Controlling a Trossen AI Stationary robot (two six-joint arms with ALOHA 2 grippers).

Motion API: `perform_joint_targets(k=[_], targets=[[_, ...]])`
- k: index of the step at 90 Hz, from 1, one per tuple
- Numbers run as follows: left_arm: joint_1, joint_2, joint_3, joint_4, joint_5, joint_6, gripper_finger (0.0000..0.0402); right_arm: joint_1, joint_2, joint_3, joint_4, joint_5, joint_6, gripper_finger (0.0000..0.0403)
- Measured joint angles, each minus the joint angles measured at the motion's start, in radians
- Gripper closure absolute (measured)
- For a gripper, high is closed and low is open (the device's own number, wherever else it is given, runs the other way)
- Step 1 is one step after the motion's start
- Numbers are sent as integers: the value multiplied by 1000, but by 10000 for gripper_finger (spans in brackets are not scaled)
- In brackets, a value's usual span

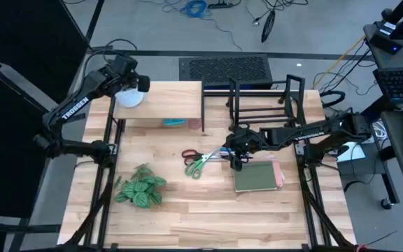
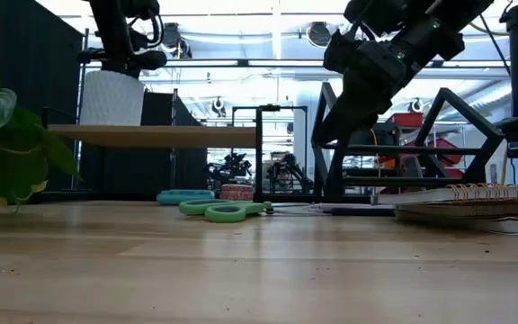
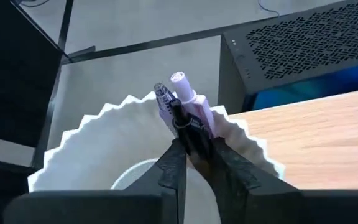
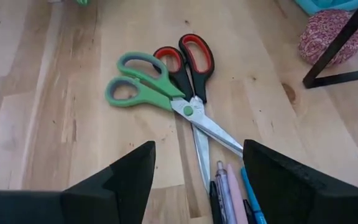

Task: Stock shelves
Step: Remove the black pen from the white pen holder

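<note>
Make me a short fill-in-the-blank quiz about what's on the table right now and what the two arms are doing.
1. The left gripper holds pens over a white ____ on the wooden shelf.
2. The right gripper is open above two pairs of ____.
3. The red-handled pair lies beside a pair with ____ handles.
4. The plant has ____ leaves.

Missing words: cup; scissors; green; green

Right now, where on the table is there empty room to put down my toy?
The near strip of the table, in front of the plant and the notebooks, is bare. So is the patch between the plant and the scissors. It is crowded around the scissors, where the right gripper hovers, and by the black rack.
</note>
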Motion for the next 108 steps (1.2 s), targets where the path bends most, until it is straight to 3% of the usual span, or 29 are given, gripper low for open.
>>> perform_joint_targets(k=[29,47,108], targets=[[-68,-8,-1,-21,49,8,369,3,0,0,0,0,10,177],[-104,-53,-7,-16,64,7,397,2,0,0,-1,0,10,177],[-106,-223,-1,14,54,35,401,2,0,0,0,0,8,177]])
